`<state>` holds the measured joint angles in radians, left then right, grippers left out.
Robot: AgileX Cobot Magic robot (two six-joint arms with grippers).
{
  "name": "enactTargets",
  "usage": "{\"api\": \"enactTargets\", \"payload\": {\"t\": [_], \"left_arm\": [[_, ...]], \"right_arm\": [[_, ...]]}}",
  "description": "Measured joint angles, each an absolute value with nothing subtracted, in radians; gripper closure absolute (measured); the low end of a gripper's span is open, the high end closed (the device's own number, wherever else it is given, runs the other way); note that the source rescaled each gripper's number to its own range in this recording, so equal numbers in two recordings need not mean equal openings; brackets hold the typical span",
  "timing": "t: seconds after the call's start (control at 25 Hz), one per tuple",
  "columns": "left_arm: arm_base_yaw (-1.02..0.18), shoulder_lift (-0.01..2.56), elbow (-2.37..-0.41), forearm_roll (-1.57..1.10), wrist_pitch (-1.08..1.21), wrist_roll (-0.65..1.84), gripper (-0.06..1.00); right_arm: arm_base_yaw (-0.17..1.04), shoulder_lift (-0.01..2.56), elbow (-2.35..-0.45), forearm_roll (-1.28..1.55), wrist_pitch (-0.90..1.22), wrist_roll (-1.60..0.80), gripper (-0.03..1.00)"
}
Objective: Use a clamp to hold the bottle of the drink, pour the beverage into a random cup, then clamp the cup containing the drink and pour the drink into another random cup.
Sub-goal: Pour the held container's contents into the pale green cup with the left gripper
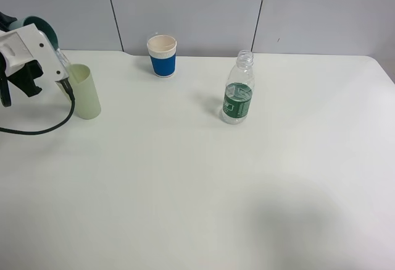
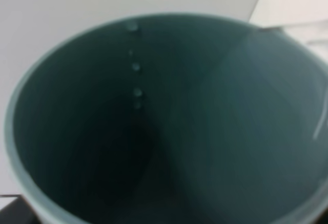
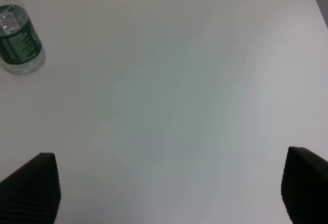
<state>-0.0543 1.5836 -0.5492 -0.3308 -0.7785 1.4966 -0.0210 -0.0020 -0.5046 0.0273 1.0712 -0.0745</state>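
The left gripper (image 1: 52,57) is clamped on the teal straight-sided plastic tumbler (image 2: 169,121), tilted over the pale yellowish-green tapered plastic cup (image 1: 85,92) at the white table's (image 1: 197,189) left edge. Droplets cling to the tumbler's dark inner wall. The right gripper (image 3: 169,190) hangs spread wide above bare table. The clear plastic bottle with green label (image 1: 238,88) stands upright mid-table.

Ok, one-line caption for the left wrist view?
Looking into the held teal tumbler, droplets clinging to its dark green inner wall.
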Motion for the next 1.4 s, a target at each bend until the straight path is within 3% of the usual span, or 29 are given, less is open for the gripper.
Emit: {"api": "enactTargets", "payload": {"t": [1.4], "left_arm": [[-0.054, 1.578, -0.549, -0.328, -0.844, 1.706, 0.92]], "right_arm": [[-0.021, -0.002, -0.505, 0.027, 1.071, -0.075, 0.15]]}}
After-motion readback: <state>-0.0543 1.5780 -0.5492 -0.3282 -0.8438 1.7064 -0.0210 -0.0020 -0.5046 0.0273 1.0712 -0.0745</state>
